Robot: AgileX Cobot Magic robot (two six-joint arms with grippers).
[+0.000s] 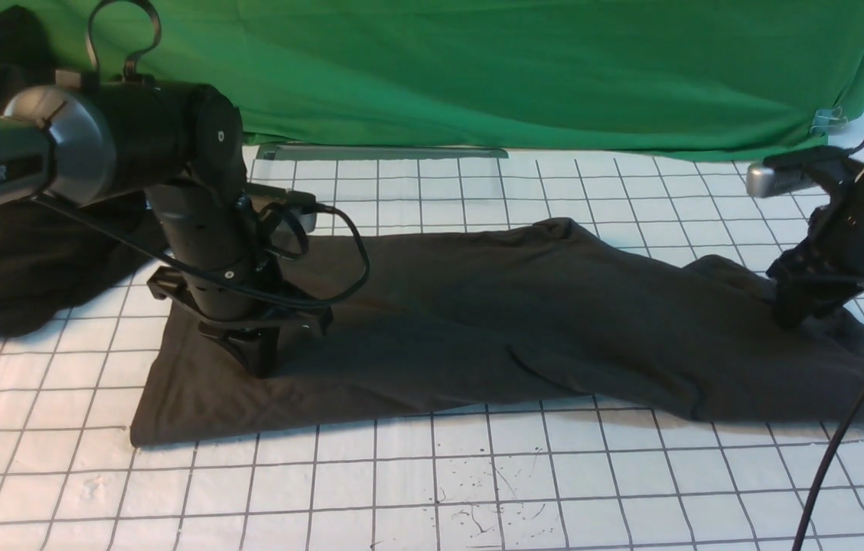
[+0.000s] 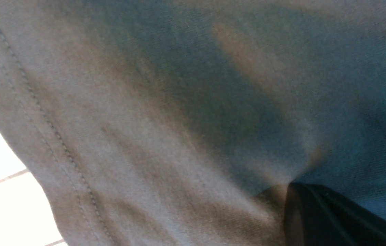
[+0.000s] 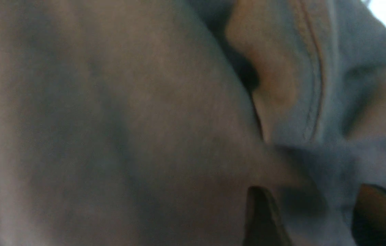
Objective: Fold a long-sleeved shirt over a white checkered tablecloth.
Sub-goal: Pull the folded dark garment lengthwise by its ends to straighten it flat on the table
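The long-sleeved shirt (image 1: 493,321) lies as a long dark band across the white checkered tablecloth (image 1: 432,490). No print shows. My left gripper (image 1: 257,361) points down onto the shirt's left end. In the left wrist view the left gripper (image 2: 293,194) is shut, and the shirt (image 2: 165,119) puckers into its tip beside a stitched hem, with the tablecloth (image 2: 4,205) beyond. My right gripper (image 1: 791,314) rests on the bunched right end. In the right wrist view the right gripper (image 3: 316,208) is open, and the shirt (image 3: 110,119) lies loose between its fingers (image 3: 261,218).
A shapeless black heap of cloth (image 1: 11,252) sits at the far left behind my left arm. A green cloth (image 1: 516,69) hangs along the back, with a metal clip (image 1: 828,121) at its right. A black cable (image 1: 852,428) crosses the shirt's right end.
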